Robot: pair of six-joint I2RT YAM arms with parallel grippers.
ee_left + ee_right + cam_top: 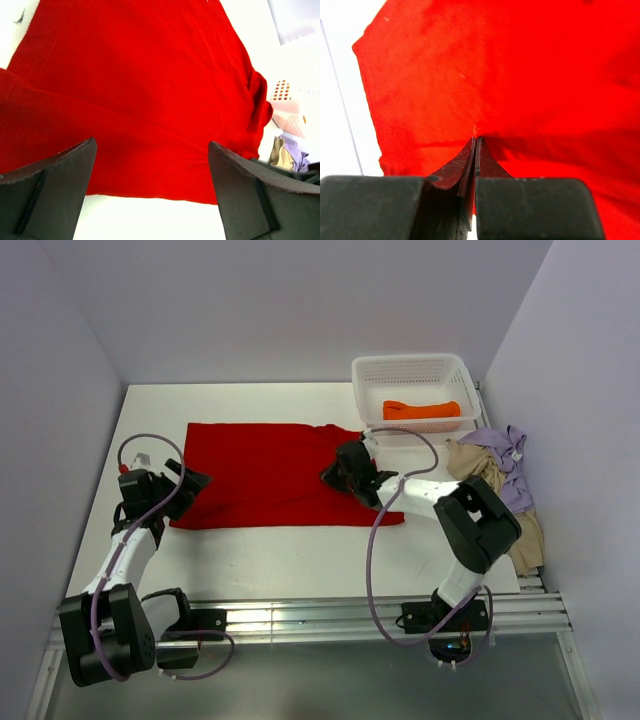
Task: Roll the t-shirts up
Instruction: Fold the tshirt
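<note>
A bright red t-shirt (265, 475) lies spread flat across the white table, with its long side running left to right. My left gripper (195, 483) hovers at the shirt's left end, jaws wide open and empty. In the left wrist view that gripper (151, 145) straddles the red cloth (140, 75) just past its edge. My right gripper (335, 475) is down on the shirt's right part. The right wrist view shows it (476, 139) shut, pinching a small pucker of red fabric (520, 75) at its tips.
A white mesh basket (410, 361) stands at the back right with an orange t-shirt (422, 409) inside. Beige (480, 465) and lavender (510, 455) shirts are heaped against the right wall. Walls close in the table on the left, back and right.
</note>
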